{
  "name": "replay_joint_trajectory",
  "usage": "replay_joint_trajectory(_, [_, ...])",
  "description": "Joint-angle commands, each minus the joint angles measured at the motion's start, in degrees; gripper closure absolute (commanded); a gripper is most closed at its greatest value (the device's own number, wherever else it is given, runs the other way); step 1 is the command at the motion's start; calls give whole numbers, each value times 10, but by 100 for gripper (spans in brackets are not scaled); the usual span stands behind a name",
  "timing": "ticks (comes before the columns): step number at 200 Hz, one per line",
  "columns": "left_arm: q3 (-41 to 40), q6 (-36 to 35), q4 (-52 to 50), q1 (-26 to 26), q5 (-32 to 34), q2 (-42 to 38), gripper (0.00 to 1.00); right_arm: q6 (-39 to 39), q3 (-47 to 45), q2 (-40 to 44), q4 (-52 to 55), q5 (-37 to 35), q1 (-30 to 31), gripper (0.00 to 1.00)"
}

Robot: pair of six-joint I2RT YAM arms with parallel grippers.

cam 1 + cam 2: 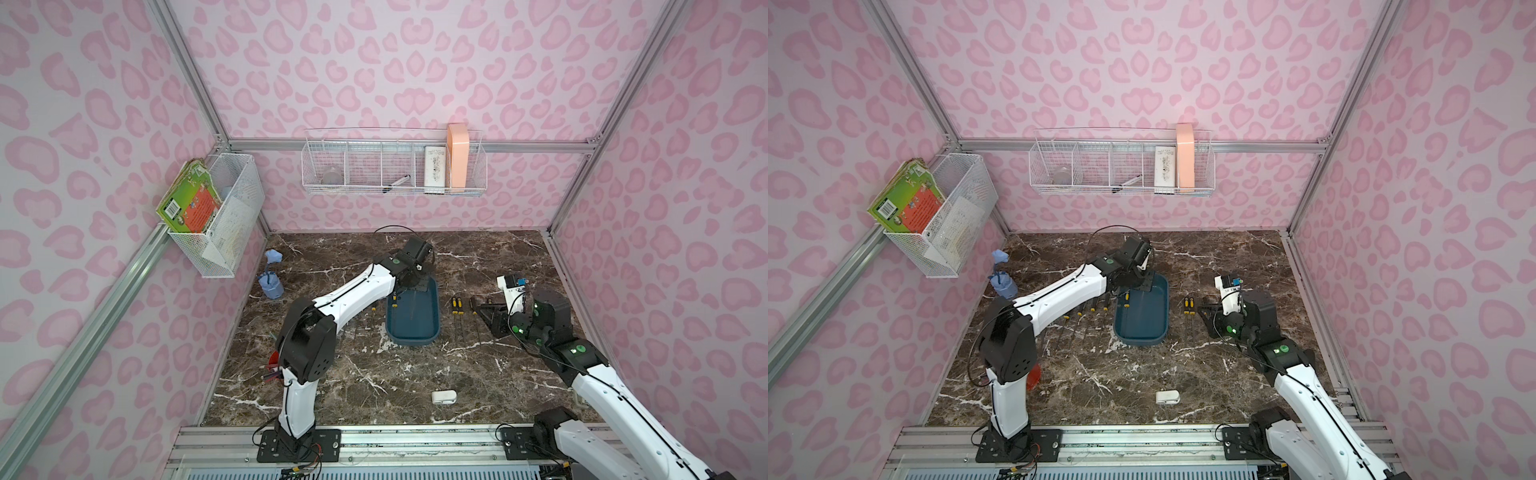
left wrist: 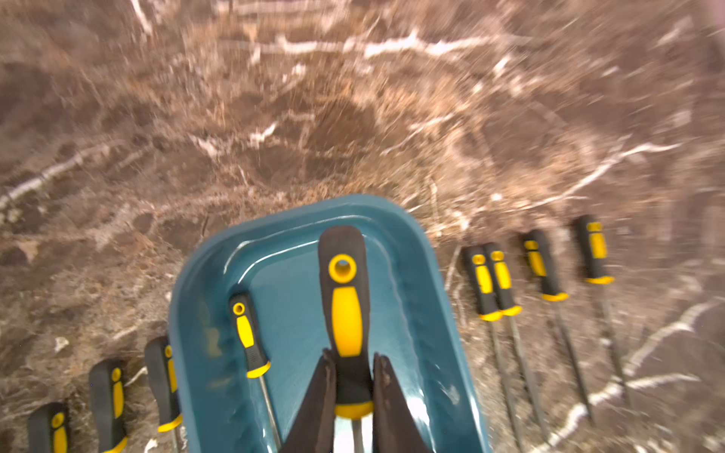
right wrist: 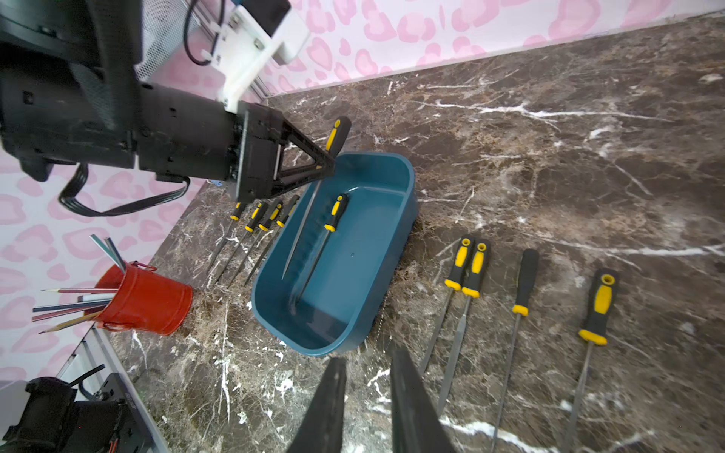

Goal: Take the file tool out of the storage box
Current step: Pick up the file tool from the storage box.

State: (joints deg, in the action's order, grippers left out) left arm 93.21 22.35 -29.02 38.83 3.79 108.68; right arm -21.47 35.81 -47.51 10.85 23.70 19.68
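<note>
One file tool (image 2: 345, 310) is pinched in the left pincer (image 2: 353, 357) over the storage box (image 2: 298, 213); right pincer (image 3: 367, 355) slightly spread, empty.

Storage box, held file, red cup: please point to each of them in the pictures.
storage box (image 3: 355, 290): right wrist view, bare floor inside.
held file (image 2: 346, 321): left wrist view, yellow part of the handle.
red cup (image 3: 147, 304): right wrist view, outer wall.

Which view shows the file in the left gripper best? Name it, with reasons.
Right wrist: the file shows whole, with its handle in the left gripper and its tip slanting into the storage box. Left wrist shows only the handle, close up. In both top views the arm hides most of it.
</note>
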Motion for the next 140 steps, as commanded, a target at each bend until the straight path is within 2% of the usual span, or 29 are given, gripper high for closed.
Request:
replay_joint_trajectory(1, [-68, -9, 150, -3, -114, -66, 100, -17, -12, 17, -58, 46, 6, 78])
replay_joint_trajectory(23, [-187, -3, 323, -4, -215, -152, 100, -38, -32, 33, -101, 64, 23, 76])
replay_joint_trajectory(38, [-253, 3, 403, -4, -221, -206, 100, -57, -43, 36, -128, 80, 34, 75])
replay_joint_trajectory(66, [-300, 10, 404, -3, -224, -282, 100, -102, -73, 25, -200, 109, 64, 73])
replay_joint_trajectory(82, [-316, 11, 407, -3, -237, -306, 100, -112, -73, 10, -220, 102, 91, 71])
replay_joint_trajectory(140, [-332, 24, 401, -2, -251, -320, 100, -116, -23, -60, -245, 48, 204, 58])
